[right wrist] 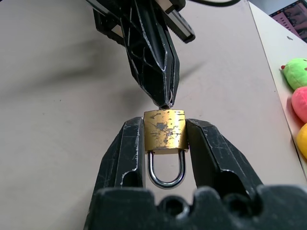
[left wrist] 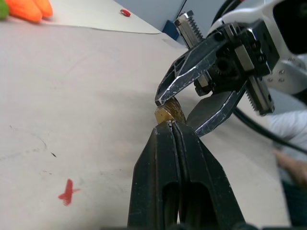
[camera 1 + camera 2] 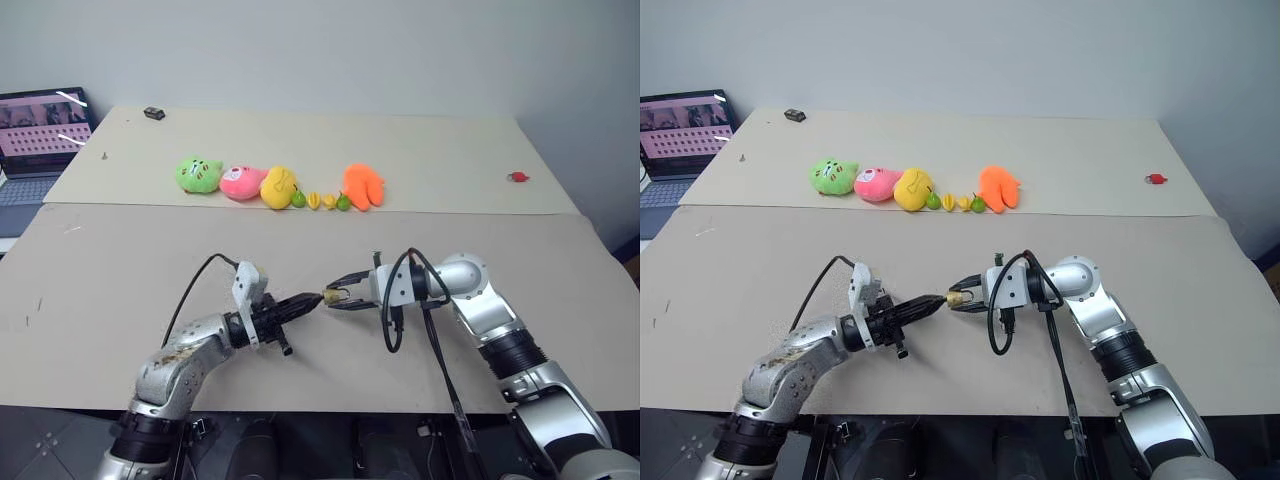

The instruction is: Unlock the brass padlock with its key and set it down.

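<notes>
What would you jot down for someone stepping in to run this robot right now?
Right gripper: shut on the brass padlock, held above the table, shackle toward its wrist.
Left gripper: fingers shut, tips meeting the padlock's free end; the key itself cannot be made out.
Done: padlock picked up and both grippers brought together.
Shackle looks closed in the right wrist view, so it seems not yet unlocked.
Left: open it, then set it down.

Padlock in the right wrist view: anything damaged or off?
The brass padlock, clamped between the right gripper's fingers, has scuffed, blotchy wear on its face. Its shackle looks closed and straight. The shut left gripper meets its top edge squarely. Nothing else stands out.
</notes>
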Robot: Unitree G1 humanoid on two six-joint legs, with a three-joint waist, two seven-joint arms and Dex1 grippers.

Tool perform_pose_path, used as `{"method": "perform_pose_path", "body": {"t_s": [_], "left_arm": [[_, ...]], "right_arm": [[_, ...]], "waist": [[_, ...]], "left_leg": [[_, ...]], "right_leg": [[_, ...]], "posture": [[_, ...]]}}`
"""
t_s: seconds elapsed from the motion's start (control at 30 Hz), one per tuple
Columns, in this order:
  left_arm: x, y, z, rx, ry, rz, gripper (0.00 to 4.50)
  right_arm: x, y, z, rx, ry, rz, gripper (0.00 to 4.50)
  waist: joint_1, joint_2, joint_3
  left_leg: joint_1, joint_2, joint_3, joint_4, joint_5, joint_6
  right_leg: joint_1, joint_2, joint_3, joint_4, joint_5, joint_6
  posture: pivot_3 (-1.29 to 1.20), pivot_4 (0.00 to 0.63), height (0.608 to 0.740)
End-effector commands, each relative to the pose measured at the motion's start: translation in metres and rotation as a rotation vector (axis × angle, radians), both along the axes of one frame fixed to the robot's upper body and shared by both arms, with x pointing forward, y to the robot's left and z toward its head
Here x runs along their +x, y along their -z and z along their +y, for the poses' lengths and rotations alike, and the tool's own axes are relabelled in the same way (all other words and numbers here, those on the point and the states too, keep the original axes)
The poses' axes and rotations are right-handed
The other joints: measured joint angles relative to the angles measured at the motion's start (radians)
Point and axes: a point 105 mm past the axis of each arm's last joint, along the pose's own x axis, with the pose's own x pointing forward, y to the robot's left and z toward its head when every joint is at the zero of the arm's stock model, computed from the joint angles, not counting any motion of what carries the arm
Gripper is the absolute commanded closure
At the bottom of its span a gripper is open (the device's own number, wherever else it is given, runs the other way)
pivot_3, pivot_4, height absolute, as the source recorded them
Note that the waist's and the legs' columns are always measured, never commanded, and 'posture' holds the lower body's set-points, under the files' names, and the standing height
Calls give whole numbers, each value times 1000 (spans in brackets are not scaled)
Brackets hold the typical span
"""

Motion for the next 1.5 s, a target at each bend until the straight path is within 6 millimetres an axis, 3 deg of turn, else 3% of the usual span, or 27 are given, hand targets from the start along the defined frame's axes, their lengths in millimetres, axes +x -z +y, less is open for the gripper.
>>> {"method": "perform_pose_path", "body": {"t_s": [0.03,0.17,0.3,0.43,0.57,0.8,1.27,1.5], "left_arm": [[-5,4,-4,33,32,-63,4446],[-8,6,-5,45,52,-97,4446],[2,12,-3,-19,-26,83,4446],[5,-4,-3,-262,-22,325,3281],[7,-7,-3,-319,-28,474,2024],[9,-17,1,-410,11,604,2024],[17,-14,-19,-344,40,601,2024],[21,-15,-14,-339,21,585,2024]], "right_arm": [[1,-22,4,67,-18,-69,3588],[1,-22,4,67,-18,-71,3588],[1,-22,4,66,-18,-73,3588],[2,-22,4,67,-16,-76,3588],[3,-22,4,67,-15,-77,3588],[4,-23,5,66,-16,-81,3588],[6,-28,8,82,-16,-95,3588],[6,-25,6,80,-7,-95,3588]], "waist": [[0,0,0],[0,0,0],[0,0,0],[-1,0,0],[-4,0,0],[-3,0,0],[-2,0,0],[-2,0,0]], "left_leg": [[0,0,0,0,0,0],[0,0,0,0,0,0],[0,0,0,0,0,0],[0,0,0,0,0,0],[0,0,0,0,0,0],[1,0,-1,0,0,0],[0,-1,-1,0,0,0],[0,-1,-1,0,0,0]], "right_leg": [[0,0,0,0,0,0],[0,0,0,0,-1,2],[0,0,0,0,0,4],[0,0,0,1,1,8],[0,0,0,1,1,9],[0,0,0,1,1,9],[1,0,0,1,1,8],[1,0,0,1,1,8]], "posture": [[0,150,722],[0,150,722],[0,150,722],[0,150,722],[0,150,722],[0,150,722],[0,150,722],[0,150,722]]}}
